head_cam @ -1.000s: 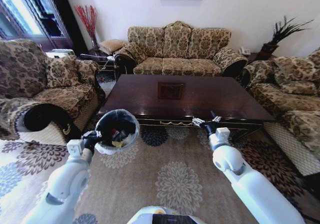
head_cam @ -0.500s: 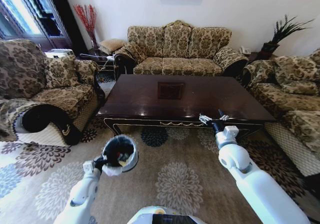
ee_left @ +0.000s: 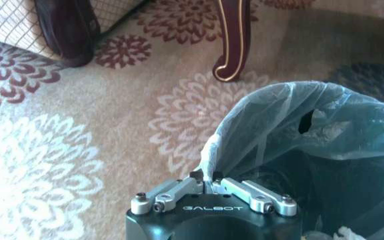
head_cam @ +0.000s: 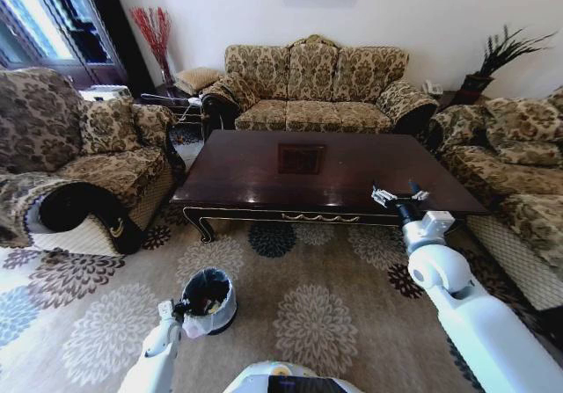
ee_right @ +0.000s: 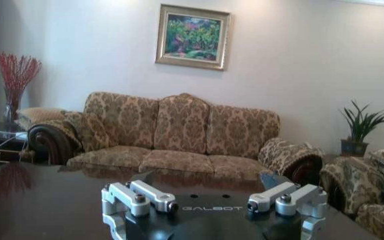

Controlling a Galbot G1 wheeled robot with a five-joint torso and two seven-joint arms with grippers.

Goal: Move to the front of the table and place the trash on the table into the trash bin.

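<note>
The trash bin (head_cam: 209,300), black with a pale blue liner (ee_left: 312,145), sits low at the carpet in front of the table's left corner. My left gripper (head_cam: 179,309) (ee_left: 209,181) is shut on the liner at its rim. Inside the bin lies trash: a yellow scrap (head_cam: 212,306) and white paper (ee_left: 343,233). The table (head_cam: 352,178) is glossy dark brown wood with a square inlay. My right gripper (head_cam: 398,196) (ee_right: 212,199) hovers open over the table's front right edge, holding nothing.
Patterned sofas stand on three sides: left (head_cam: 79,156), back (head_cam: 312,85), right (head_cam: 515,164). A carved table leg (ee_left: 233,45) is close to the bin. Open floral carpet (head_cam: 317,323) lies between me and the table.
The left arm has lowered the trash bin from table height down to the carpet and drawn it nearer. The right gripper has shifted right along the table's front edge.
</note>
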